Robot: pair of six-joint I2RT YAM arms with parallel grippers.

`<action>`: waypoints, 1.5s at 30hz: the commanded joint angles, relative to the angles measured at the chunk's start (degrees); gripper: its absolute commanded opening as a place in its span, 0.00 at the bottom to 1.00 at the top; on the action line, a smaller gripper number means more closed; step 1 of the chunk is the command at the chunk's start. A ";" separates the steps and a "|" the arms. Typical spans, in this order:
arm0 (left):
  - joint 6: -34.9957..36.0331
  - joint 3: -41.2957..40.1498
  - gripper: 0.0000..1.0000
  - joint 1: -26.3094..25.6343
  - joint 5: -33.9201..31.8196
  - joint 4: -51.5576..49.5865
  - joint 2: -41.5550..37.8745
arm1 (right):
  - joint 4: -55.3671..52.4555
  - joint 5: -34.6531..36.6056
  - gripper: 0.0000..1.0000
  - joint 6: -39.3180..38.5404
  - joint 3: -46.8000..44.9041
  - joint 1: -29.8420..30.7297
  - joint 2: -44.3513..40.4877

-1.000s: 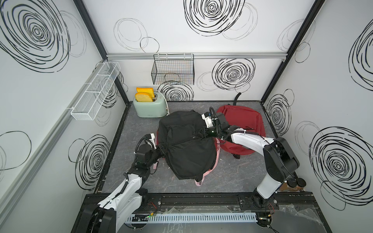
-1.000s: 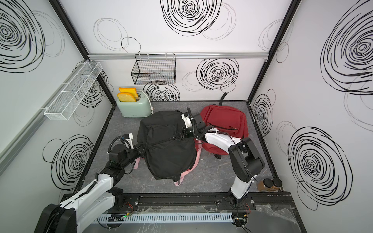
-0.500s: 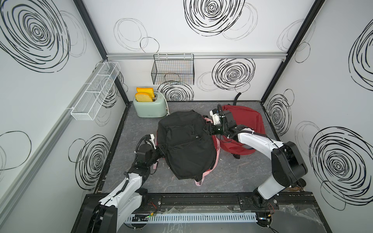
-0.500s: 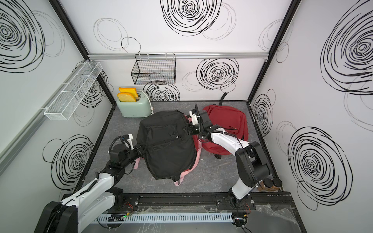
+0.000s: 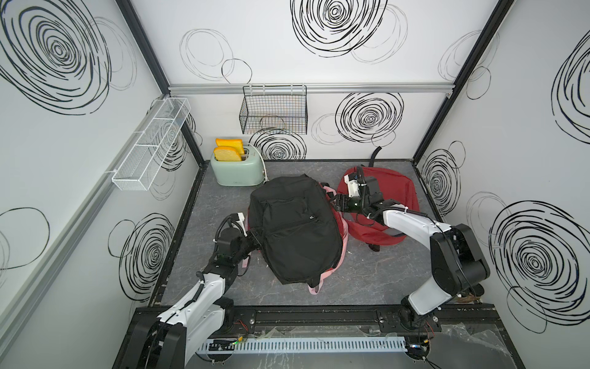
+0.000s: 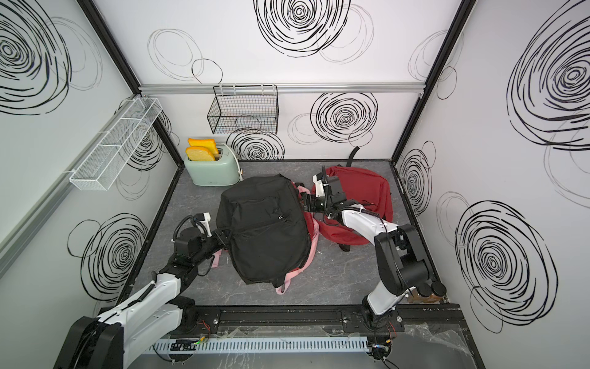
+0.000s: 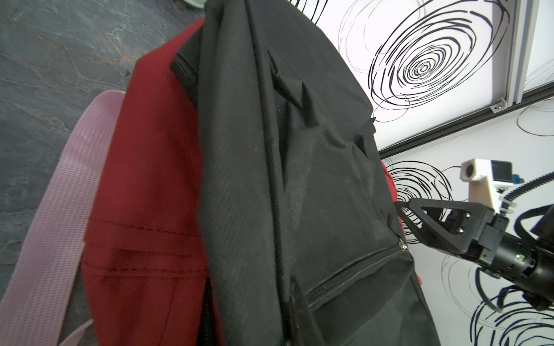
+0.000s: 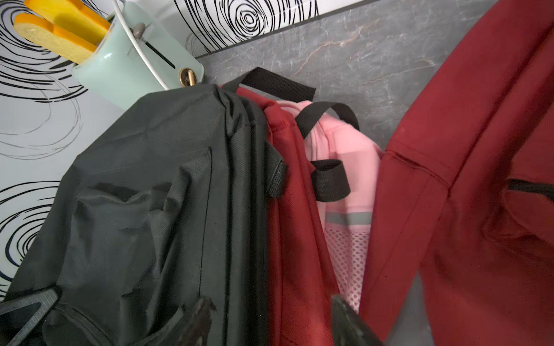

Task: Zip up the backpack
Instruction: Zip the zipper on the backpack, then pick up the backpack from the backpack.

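Right end effector (image 5: 336, 203) spread, beside black backpack (image 5: 293, 230)

White arms (image 5: 412, 223), black joints (image 5: 456, 258) (ribbed black cables (image 7: 530, 185))

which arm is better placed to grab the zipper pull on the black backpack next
Right, probably. The right gripper is open beside the black backpack, close to its zipper pull. The left gripper is shut on the bag's opposite edge, apparently steadying it, so it isn't free.
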 commanded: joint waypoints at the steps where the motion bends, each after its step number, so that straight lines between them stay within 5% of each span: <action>1: 0.91 0.85 0.00 0.67 -1.70 1.93 0.34 | 3.13 -2.73 0.66 0.93 -1.11 0.62 1.45; 13: 0.82 0.75 0.00 0.27 -1.40 2.64 0.80 | 2.43 -2.40 0.60 0.34 3.49 7.19 6.33; 16: 0.82 0.84 0.00 0.18 -1.24 2.79 0.89 | 1.82 -2.17 0.44 -0.03 4.63 8.31 7.45; 20: 0.89 0.92 0.00 0.09 -1.23 2.59 0.80 | 0.10 -1.03 0.08 -0.64 5.56 8.70 6.90; 24: 0.99 1.01 0.02 0.10 -1.57 2.15 0.49 | -1.85 0.87 0.00 -1.31 6.09 8.79 4.20; 27: 1.26 1.37 0.27 0.17 -1.92 1.15 0.11 | -3.83 1.87 0.00 -1.59 7.28 8.80 1.35; 29: 1.27 1.51 0.64 0.27 -2.10 0.64 -0.48 | -5.64 3.71 0.00 -1.78 8.50 8.68 -1.08; 32: 1.39 1.61 0.86 0.31 -2.77 -0.56 -1.62 | -8.92 7.27 0.00 -2.06 10.37 8.08 -4.36; 37: 1.48 1.76 1.00 0.58 -3.44 -1.87 -2.82 | -13.95 9.65 0.00 -2.05 13.34 3.77 -8.27; 45: 1.62 1.66 0.98 1.28 -4.39 -3.34 -4.30 | -20.32 8.82 0.00 -2.33 19.89 -7.10 -12.15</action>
